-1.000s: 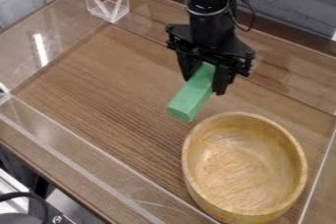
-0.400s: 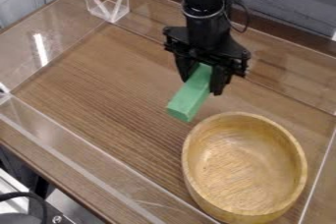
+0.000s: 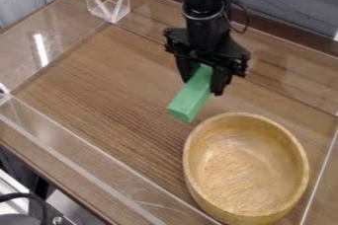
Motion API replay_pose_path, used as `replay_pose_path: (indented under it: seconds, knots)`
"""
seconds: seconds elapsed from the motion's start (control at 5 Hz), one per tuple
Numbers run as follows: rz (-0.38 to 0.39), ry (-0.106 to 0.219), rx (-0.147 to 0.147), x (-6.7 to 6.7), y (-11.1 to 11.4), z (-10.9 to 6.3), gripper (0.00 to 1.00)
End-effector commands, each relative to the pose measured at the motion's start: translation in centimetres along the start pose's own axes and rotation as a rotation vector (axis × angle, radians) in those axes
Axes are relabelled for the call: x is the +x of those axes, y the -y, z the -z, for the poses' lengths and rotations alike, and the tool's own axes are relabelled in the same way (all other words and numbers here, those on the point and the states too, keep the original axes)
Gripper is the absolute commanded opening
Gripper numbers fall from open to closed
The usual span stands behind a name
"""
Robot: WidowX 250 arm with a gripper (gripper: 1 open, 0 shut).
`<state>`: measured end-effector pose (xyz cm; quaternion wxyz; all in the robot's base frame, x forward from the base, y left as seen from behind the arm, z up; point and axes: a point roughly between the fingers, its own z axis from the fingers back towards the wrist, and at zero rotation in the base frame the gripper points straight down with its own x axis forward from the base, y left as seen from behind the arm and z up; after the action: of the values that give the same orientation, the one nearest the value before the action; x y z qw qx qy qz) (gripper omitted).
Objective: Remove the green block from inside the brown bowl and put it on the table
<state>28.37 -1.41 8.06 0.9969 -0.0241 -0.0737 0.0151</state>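
Note:
The green block (image 3: pixel 191 98) hangs tilted from my gripper (image 3: pixel 207 75), which is shut on its upper end and points straight down. The block's lower end is close to the table (image 3: pixel 106 101), just beyond the far left rim of the brown bowl (image 3: pixel 247 165); whether it touches the wood I cannot tell. The light tan bowl sits at the near right of the table with nothing in it. The black arm rises from the gripper toward the top of the view.
Low clear acrylic walls (image 3: pixel 59 135) run along the table's edges. A small clear folded stand (image 3: pixel 107 3) sits at the far left corner. Open wood-grain surface lies to the left of the block.
The gripper with the block has shifted very slightly left since the earliest frame; otherwise nothing has moved.

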Motion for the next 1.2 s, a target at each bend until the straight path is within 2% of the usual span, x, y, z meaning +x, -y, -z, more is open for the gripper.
replay_pose_path:
  seconds: [0.0,1.0]
  knots:
    - [-0.008,0.042,-0.002,0.76,-0.31,-0.71,0.0]
    - [-0.019,0.062,-0.016,1.67,-0.62,-0.06,0.0]
